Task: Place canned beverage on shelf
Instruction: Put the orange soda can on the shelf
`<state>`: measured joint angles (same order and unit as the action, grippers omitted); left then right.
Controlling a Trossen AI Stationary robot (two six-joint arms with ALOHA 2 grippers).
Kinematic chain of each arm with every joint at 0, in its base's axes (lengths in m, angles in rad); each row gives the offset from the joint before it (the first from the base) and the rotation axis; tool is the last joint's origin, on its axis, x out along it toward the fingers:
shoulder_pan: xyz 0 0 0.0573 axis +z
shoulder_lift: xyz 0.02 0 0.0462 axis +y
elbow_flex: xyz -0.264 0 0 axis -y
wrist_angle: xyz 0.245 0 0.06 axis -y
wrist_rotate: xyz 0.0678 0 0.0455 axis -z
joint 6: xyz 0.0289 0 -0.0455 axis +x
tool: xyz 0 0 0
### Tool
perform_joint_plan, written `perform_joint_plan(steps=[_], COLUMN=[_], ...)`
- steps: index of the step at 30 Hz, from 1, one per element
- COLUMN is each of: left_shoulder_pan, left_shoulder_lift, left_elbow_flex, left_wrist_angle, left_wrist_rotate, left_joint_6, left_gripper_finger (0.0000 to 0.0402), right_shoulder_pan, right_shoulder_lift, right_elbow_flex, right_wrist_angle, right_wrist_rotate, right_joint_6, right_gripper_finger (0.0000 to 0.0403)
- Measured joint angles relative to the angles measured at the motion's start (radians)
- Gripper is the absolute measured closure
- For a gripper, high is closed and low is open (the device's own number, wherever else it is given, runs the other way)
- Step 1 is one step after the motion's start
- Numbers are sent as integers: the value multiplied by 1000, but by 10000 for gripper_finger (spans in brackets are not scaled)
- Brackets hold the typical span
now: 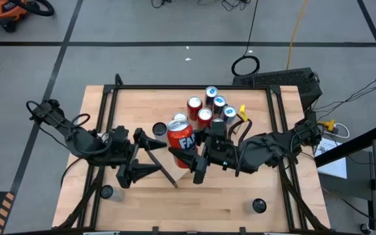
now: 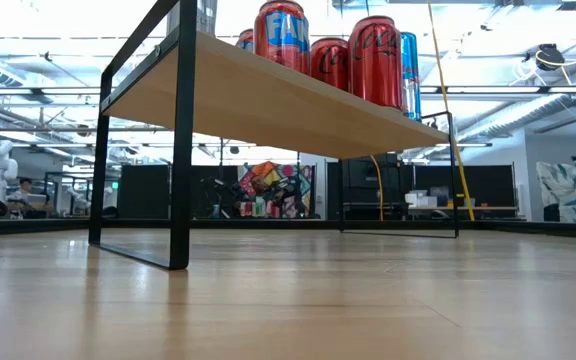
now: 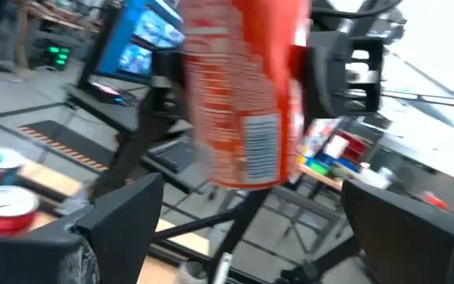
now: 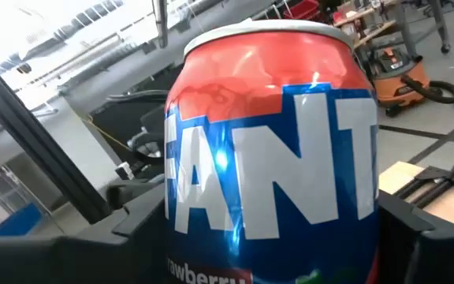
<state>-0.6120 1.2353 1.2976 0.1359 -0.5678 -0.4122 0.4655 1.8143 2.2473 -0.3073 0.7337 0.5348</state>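
A red and blue Fanta can [image 4: 274, 158] stands upright between the fingers of my right gripper [image 4: 274, 244], which is shut on it. From above, the can [image 1: 181, 135] is at the middle of the table, and my right gripper [image 1: 196, 155] reaches it from the right. My left gripper [image 1: 158, 156] is open just left of the can, fingers pointing at it and touching nothing. The can [image 3: 243, 95] shows beyond those spread fingers. The shelf [image 2: 268, 100] is a raised light-wood board on black brackets. Another Fanta can [image 2: 281, 35] shows over its near end, base hidden by the board. My right gripper pinches the Fanta can between its two fingers, one on each side of the can's wall [image 4: 176, 229], on its lower half. The fingers [image 4: 136, 221] come level from the table's right side. The can is upright. Its base is in the air, clear of the shelf.
Several red and blue cans [image 1: 209, 106] stand close together on the shelf's far part [image 2: 373, 60]. Small black round things lie on the tabletop at the near right [image 1: 258, 205], the near left [image 1: 106, 192] and beside the can [image 1: 159, 128]. The tabletop's black frame [image 1: 281, 130] runs along its sides.
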Motion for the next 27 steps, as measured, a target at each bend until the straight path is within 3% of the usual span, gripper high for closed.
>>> perform_joint_plan(steps=[9,20,27], left_shoulder_pan=[91,192,235], left_shoulder_lift=[7,7,46], left_elbow_flex=[0,-1,-1], left_wrist_angle=[14,24,142], left_wrist_rotate=[209,364,468], left_joint_6=[-104,-78,-80], left_gripper_finger=[3,3,3], right_shoulder_pan=[-32,-48,-59], right_shoulder_lift=[0,3,29], right_elbow_flex=[0,0,0], right_wrist_angle=[20,50,70], right_wrist_rotate=[-130,-136,-137], right_joint_6=[-6,-1,2], right_gripper_finger=[129,128,128])
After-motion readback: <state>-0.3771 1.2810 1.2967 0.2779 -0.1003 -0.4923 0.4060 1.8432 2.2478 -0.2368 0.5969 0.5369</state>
